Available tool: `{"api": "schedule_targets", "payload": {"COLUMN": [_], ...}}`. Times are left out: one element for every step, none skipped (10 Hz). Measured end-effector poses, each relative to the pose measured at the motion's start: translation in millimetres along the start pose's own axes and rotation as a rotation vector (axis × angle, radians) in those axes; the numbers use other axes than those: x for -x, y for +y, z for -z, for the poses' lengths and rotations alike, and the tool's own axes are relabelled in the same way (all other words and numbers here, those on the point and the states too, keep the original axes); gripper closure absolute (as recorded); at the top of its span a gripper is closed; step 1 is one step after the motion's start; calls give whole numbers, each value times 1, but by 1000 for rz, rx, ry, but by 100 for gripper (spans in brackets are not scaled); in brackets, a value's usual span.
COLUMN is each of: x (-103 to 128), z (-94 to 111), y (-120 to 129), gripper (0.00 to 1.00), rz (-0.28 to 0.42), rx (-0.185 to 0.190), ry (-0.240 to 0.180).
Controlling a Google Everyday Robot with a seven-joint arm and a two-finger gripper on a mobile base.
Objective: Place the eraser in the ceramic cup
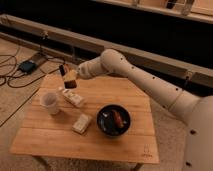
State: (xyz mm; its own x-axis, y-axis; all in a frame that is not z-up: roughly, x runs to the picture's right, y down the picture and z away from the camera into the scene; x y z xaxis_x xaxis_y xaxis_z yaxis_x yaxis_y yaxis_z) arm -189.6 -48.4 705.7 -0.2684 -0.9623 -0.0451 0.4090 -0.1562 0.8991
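The one eraser is clamped in my end effector, in the air over the table's far left corner, above and behind the single ceramic cup (upright, near the left edge). One long white bottle lies beside the cup. One cream block and one black bowl sit further right.

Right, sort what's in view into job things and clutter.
For the job: eraser, held in the gripper above the table's far-left corner; ceramic cup.
Lying about: long white bottle, cream block, black bowl.
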Motion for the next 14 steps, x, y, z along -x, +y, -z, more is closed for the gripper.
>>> {"api": "schedule_targets", "payload": {"x": [-1,-2,-2,-3,-3,-2,-3,-2,-2,-2,-2,-1,1,6], "z": [-6,-10,-15,-22,-27,-35,-40,-47,-53,-59,-62,-68,-74,-84], "y": [-14,-21,-30,-38,-43,-45,-45,-44,-44,-45,-46,-47,-47,-47], "gripper": [88,88,88,88,88,88,88,88,88,88,88,88,88,88], "rz": [18,28,45,68,84,105,115,124,133,147,157,170,178,188], "rx": [-43,-67,-103,-139,-163,-191,-206,-222,-237,-252,-260,-270,-276,-283], "ry": [7,14,28,45,57,73,83,91,99,109,118,130,138,144]}}
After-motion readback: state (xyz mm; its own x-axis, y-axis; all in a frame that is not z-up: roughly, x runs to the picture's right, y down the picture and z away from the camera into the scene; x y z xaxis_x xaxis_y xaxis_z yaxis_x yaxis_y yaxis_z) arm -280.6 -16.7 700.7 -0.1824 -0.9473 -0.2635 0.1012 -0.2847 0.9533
